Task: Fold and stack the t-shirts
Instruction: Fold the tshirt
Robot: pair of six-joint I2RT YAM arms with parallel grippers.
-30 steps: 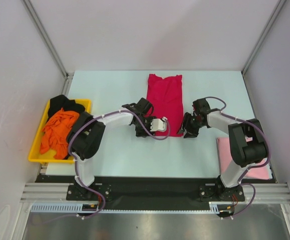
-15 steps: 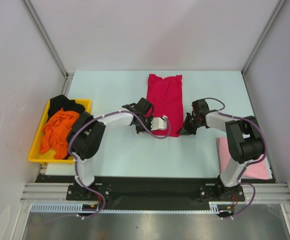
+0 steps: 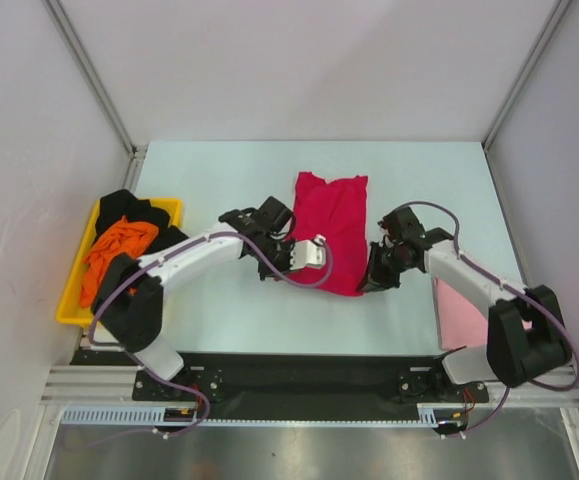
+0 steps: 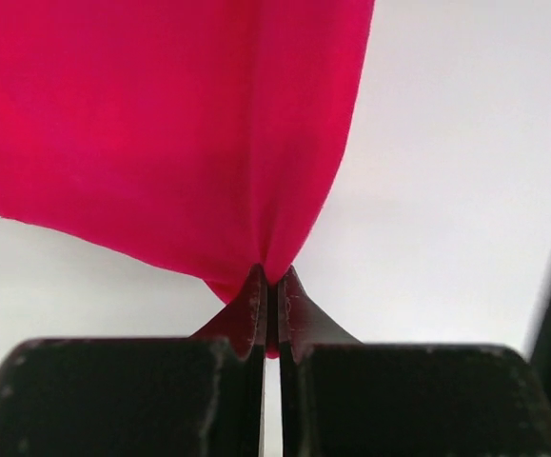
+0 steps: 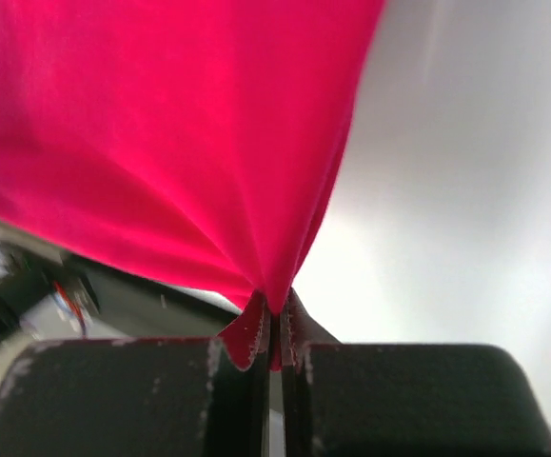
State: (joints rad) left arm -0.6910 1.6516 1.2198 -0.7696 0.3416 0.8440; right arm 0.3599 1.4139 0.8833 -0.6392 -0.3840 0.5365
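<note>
Top external view | crimson red soft cloth t-shirt (image 3: pixel 334 205) lying mid table (image 3: pixel 209 180), nearer far edge | my left gripper (image 4: pixel 269 286) and right gripper (image 5: pixel 275 307) are clamping its near hem corners | I am aiming for a level lift, hem taut, dragging the t-shirt toward near edge.

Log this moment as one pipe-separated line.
stage: fold | left hand: shut on crimson t-shirt | right hand: shut on same | pink t-shirt: flat, right | orange t-shirt, black t-shirt: in yellow tray
</note>
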